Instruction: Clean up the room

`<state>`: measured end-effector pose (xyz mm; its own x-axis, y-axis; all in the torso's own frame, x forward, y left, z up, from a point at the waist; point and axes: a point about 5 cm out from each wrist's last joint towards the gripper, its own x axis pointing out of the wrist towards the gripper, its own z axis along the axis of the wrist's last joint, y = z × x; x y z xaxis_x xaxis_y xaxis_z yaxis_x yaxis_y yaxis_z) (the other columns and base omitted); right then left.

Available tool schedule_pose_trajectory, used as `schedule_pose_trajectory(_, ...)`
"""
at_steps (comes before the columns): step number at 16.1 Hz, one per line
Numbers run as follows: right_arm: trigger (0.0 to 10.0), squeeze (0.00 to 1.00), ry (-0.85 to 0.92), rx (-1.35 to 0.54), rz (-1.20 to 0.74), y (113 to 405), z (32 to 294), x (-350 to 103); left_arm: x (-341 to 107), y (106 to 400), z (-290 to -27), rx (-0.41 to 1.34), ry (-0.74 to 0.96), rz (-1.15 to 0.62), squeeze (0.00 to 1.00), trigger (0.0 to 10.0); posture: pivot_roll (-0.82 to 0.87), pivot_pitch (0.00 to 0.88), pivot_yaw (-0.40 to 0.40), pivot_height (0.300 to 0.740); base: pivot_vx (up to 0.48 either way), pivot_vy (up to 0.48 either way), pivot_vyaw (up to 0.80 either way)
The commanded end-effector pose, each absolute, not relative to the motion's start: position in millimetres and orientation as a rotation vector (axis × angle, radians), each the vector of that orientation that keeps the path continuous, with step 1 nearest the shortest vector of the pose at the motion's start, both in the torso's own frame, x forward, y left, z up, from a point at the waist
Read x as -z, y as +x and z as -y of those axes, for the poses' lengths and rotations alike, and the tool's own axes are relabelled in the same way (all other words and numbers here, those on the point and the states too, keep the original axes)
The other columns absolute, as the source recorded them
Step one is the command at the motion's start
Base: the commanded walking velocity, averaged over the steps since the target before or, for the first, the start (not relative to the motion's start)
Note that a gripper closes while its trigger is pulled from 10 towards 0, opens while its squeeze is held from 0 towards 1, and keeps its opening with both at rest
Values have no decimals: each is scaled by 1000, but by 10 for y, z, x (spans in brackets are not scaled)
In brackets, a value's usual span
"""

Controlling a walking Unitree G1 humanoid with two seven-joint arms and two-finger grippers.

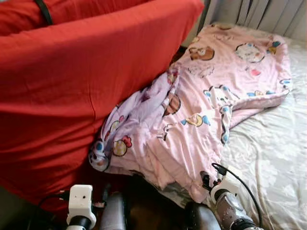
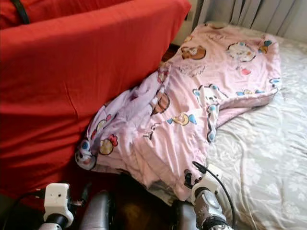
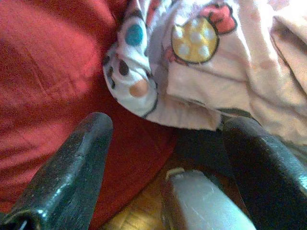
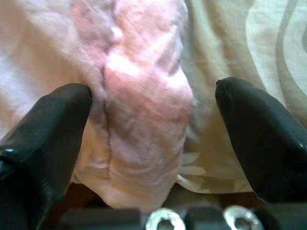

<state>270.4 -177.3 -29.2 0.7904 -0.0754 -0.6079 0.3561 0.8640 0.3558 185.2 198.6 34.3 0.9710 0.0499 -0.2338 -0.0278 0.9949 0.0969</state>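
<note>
Pink cartoon-print blanket (image 1: pixel 211 105) lies crumpled across bed sheet (image 1: pixel 273 158), its left part bunched against red cover (image 1: pixel 72 91). Right gripper (image 4: pixel 153 139) at blanket's near hem, fingers (image 4: pixel 43 139) wide apart w/ folded hem between them (not clamped). Left gripper (image 3: pixel 163 158) spread wide too, holding nothing, low near blanket's corner & red cover, above wood floor (image 3: pixel 139 211).

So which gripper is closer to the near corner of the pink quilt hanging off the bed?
Right. The right gripper is open with the quilt corner between its fingers. The left gripper is open off to the side, by the red cover.
</note>
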Motion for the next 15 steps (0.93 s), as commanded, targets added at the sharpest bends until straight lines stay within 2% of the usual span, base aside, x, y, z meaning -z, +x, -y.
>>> schedule_pose_trajectory(1,10000,0,487,246,-652,2658,1770,336,-342,1823,-1982,-36,107,-252,0,10000,163,207,-59,606,0,0,0)
schedule_pose_trajectory(12,10000,0,570,94,-606,2778,1558,243,-406,1614,-1959,-41,112,-276,0,10000,188,264,-73,606,0,0,0)
schedule_pose_trajectory(13,6863,0,580,80,-609,2775,1540,245,-403,1589,-1951,-40,112,-285,0,10000,191,270,-74,606,0,0,0)
schedule_pose_trajectory(14,0,0,592,60,-613,2770,1510,249,-396,1569,-1949,-41,112,-291,0,10000,192,272,-75,606,0,0,0)
schedule_pose_trajectory(15,0,0,597,40,-613,2765,1480,253,-391,1552,-1951,-41,112,-296,0,10000,191,274,-76,606,0,0,0)
